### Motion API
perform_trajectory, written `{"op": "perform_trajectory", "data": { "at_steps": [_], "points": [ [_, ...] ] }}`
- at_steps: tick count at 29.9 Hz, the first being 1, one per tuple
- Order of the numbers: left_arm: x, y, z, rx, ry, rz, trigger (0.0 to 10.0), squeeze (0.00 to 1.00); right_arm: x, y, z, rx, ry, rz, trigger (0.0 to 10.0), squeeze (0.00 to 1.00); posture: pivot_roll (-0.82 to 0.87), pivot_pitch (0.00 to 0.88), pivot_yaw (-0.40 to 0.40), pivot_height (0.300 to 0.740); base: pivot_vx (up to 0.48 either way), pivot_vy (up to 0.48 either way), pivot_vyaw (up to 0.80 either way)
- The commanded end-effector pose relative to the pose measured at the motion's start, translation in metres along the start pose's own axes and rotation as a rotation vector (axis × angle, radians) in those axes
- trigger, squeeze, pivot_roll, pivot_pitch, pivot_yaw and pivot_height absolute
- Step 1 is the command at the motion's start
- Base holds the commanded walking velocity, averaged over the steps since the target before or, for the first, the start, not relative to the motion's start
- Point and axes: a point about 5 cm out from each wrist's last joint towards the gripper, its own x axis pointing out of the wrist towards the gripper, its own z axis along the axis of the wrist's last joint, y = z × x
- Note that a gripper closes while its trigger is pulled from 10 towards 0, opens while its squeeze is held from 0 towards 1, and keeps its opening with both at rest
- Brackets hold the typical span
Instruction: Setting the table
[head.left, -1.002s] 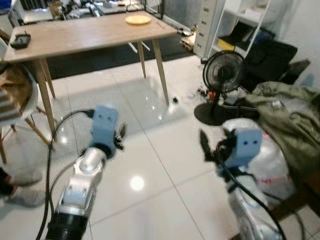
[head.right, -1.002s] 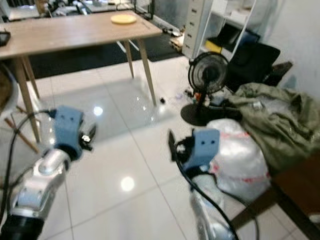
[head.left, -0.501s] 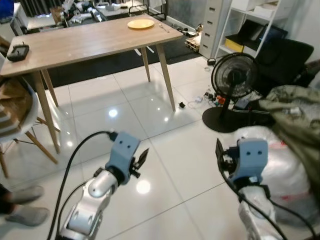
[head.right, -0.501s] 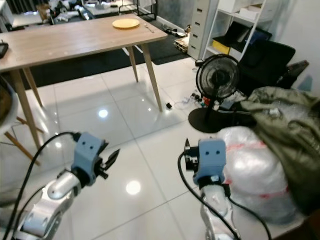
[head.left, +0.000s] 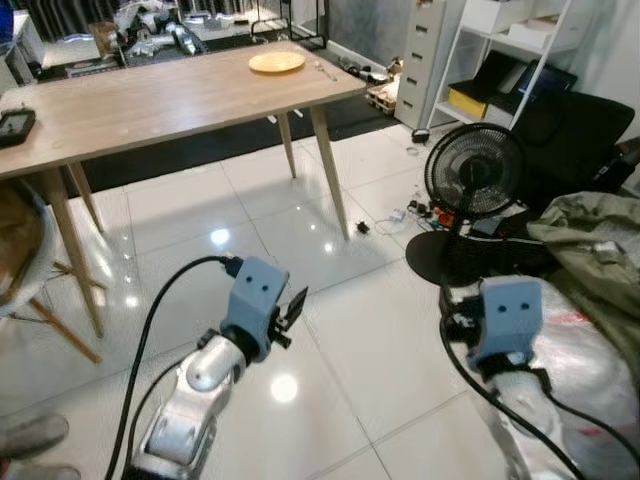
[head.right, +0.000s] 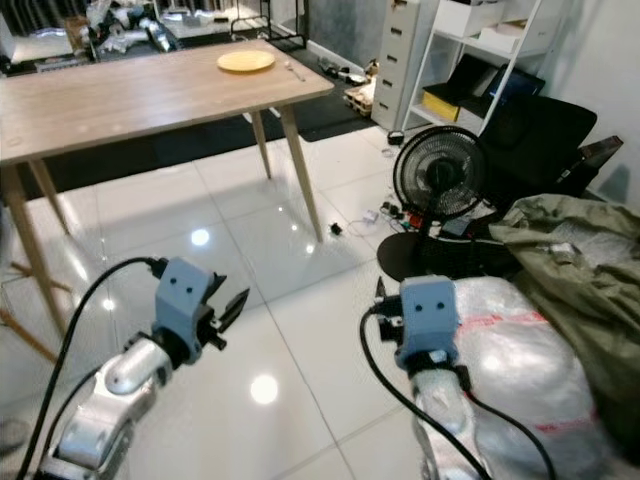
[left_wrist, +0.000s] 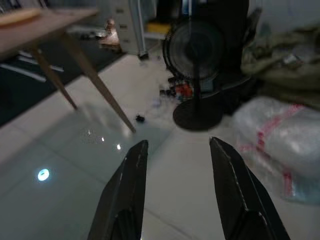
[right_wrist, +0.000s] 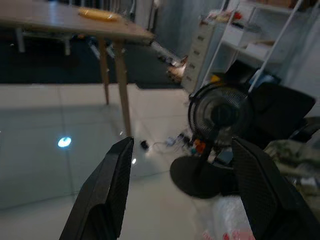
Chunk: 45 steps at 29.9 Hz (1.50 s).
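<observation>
Just a round yellow plate (head.left: 277, 62)

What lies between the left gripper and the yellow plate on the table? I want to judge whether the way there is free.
In the left eye view, glossy white floor and the wooden table top separate the left gripper from the yellow plate.

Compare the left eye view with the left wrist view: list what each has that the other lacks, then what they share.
Left eye view, not the wrist view: the black device on the table and the left arm. Left wrist view, not the eye view: the left gripper seen from behind, fingers spread apart. Shared: the black fan, a slanted table leg, the plastic bag and the green cloth.
</observation>
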Motion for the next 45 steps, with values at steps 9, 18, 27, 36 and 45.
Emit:
{"op": "perform_trajectory", "data": {
  "at_steps": [9, 18, 27, 36, 45],
  "points": [
    [-0.004, 0.01, -0.01, -0.005, 0.035, 0.059, 10.0, 0.0, 0.002, 0.008, -0.003, 0.056, 0.016, 0.023, 10.0, 0.0, -0.02, 0.107, 0.072, 0.74, 0.48, 0.0, 0.0],
    [-0.002, 0.012, -0.011, -0.012, 0.034, 0.072, 10.0, 0.0, 0.002, 0.011, -0.004, 0.079, 0.018, 0.034, 10.0, 0.0, -0.02, 0.098, 0.069, 0.74, 0.48, 0.0, 0.0],
    [-0.001, 0.013, -0.01, -0.012, 0.029, 0.077, 10.0, 0.0, 0.004, 0.014, -0.004, 0.086, 0.015, 0.043, 10.0, 0.0, -0.02, 0.087, 0.069, 0.74, 0.48, 0.0, 0.0],
    [-0.001, 0.015, -0.01, -0.011, 0.027, 0.082, 10.0, 0.0, 0.006, 0.015, -0.004, 0.093, 0.017, 0.045, 10.0, 0.0, -0.01, 0.084, 0.072, 0.74, 0.48, 0.0, 0.0],
    [-0.001, 0.016, -0.01, -0.011, 0.025, 0.083, 10.0, 0.0, 0.005, 0.016, -0.005, 0.095, 0.021, 0.044, 10.0, 0.0, -0.01, 0.086, 0.072, 0.74, 0.48, 0.0, 0.0]
  ]
}}
